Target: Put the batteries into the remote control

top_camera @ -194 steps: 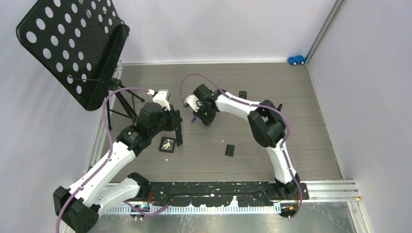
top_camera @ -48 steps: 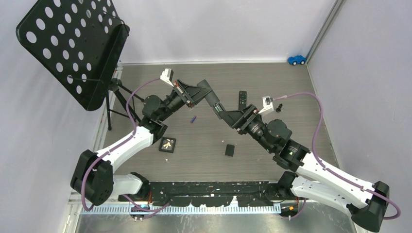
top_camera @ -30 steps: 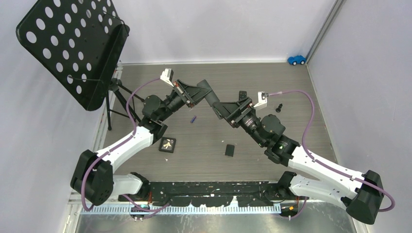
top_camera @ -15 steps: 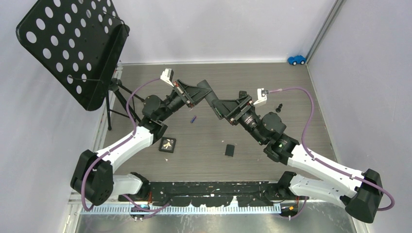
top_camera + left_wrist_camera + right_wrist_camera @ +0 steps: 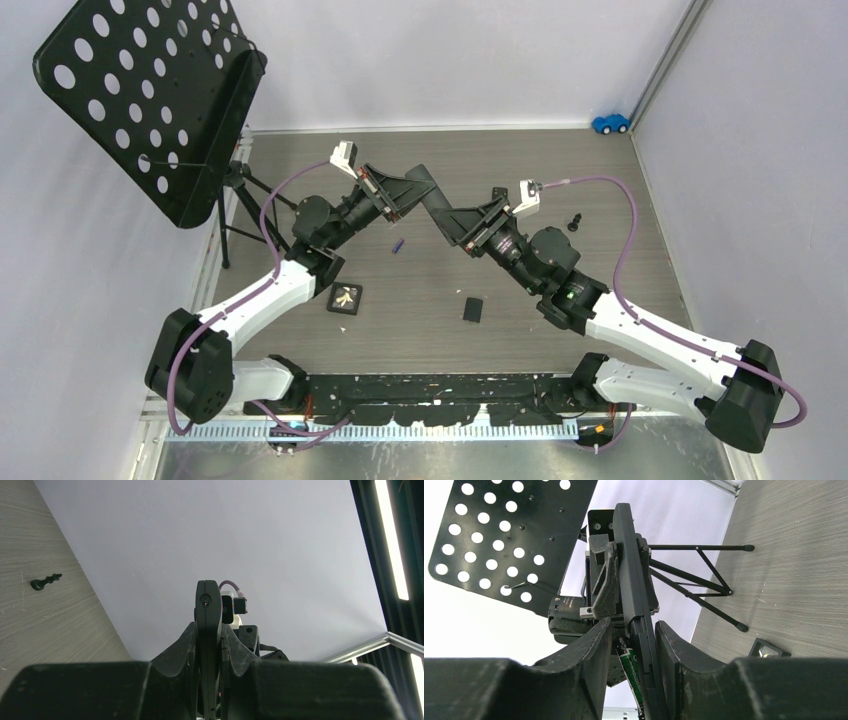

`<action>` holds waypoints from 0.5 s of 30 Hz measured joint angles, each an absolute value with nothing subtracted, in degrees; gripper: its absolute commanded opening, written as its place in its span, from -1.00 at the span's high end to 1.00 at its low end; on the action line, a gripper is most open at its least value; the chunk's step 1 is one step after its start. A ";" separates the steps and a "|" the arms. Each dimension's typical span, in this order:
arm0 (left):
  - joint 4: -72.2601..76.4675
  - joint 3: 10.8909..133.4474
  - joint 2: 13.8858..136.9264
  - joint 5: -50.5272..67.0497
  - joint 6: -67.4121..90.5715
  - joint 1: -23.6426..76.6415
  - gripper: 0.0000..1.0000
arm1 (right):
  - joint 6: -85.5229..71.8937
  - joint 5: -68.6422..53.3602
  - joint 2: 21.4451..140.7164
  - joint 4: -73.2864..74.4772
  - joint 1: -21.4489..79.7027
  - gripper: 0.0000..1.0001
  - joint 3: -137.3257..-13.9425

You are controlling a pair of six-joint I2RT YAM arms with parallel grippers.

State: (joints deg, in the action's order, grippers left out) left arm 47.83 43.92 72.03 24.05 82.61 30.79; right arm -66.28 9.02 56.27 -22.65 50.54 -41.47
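My left gripper (image 5: 210, 639) clamps the remote control (image 5: 628, 565) aloft as my right gripper closes on it, a green battery (image 5: 629, 666) showing at its side.

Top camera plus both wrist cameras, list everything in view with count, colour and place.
music stand: one, black, far left.
toy car: one, blue, far right corner.
held remote: one, black, raised mid-air.
green battery: one, dark green, against the held remote.
blue battery: one, blue, on the table, centre.
cover plate: one, black, near centre.
small tray: one, black, left of the cover plate.
chess piece: one, black, right side.
second remote: one, black, far side, mostly hidden.
left gripper: one, black, fingers shut on the held remote.
right gripper: one, black, fingers astride the held remote, grip unclear.
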 measured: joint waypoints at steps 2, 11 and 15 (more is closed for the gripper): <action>47.88 43.92 72.01 24.08 82.94 30.79 1.00 | -66.39 8.93 56.27 -22.50 50.54 0.27 -41.47; 48.23 43.92 71.99 24.01 85.45 30.79 1.00 | -67.11 8.47 56.27 -23.24 50.50 0.58 -41.43; 48.47 43.92 71.96 23.81 87.29 30.79 1.00 | -67.20 8.03 56.25 -24.38 50.50 0.75 -41.17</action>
State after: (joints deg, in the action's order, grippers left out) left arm 48.47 43.92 71.96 23.81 87.29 30.79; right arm -67.20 8.03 56.25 -24.38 50.50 -41.17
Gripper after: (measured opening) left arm 0.156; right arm 0.252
